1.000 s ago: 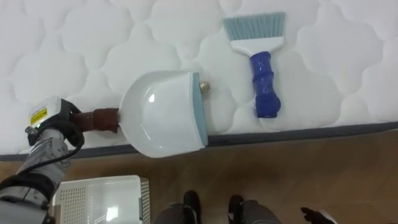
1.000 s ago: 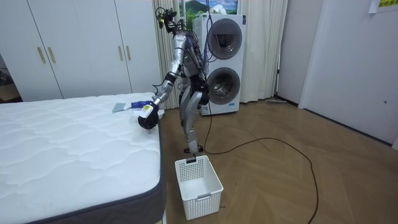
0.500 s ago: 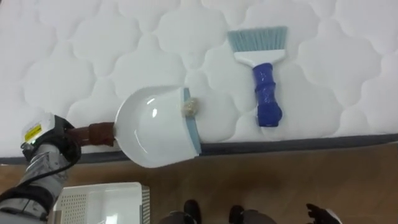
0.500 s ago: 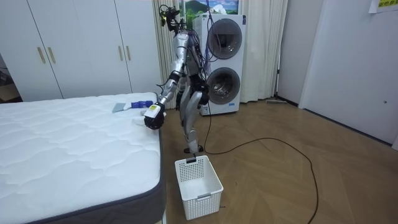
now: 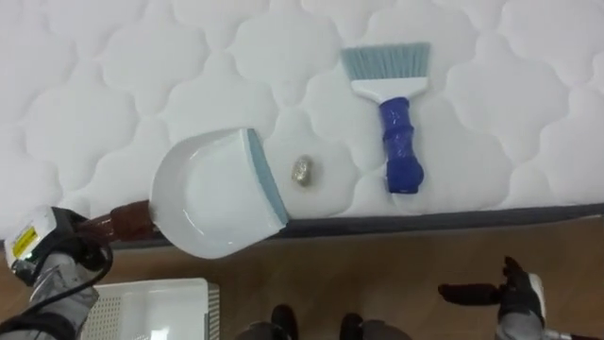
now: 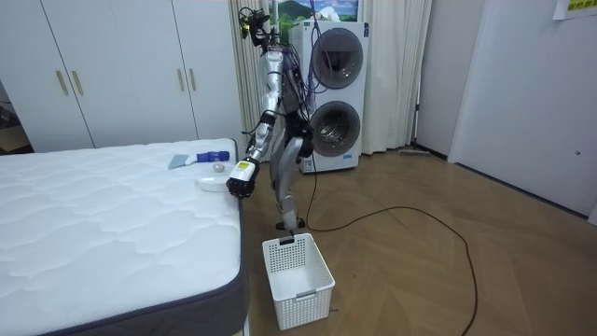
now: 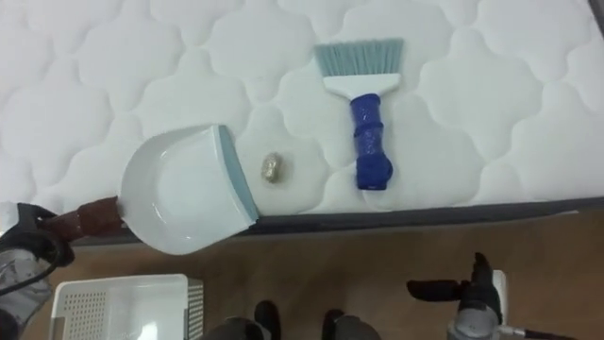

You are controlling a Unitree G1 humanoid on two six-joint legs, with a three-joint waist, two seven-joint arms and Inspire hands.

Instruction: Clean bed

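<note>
A white dustpan (image 5: 212, 194) with a grey-blue lip lies tilted across the mattress's front edge. My left hand (image 5: 47, 253) is shut on its brown handle (image 5: 127, 219) at the lower left. A small crumpled ball (image 5: 302, 171) rests on the white quilted mattress (image 5: 142, 85), a short gap to the right of the pan's lip. A brush (image 5: 396, 142) with a blue handle and pale blue bristles lies further right, with no hand on it. My right hand (image 5: 517, 293) hangs open over the floor at the lower right. In the room view I stand at the bed's corner (image 6: 238, 201).
A white slatted basket (image 5: 151, 307) stands on the wooden floor below the dustpan, close to the bed's dark side edge (image 5: 425, 222). In the room view the basket (image 6: 297, 280) is in front of me, and stacked washing machines (image 6: 334, 84) stand behind me.
The dustpan has drawn back to the left and towards the bed's edge. The small ball, earlier at its lip, now lies apart on the mattress. My right hand has come into view.
</note>
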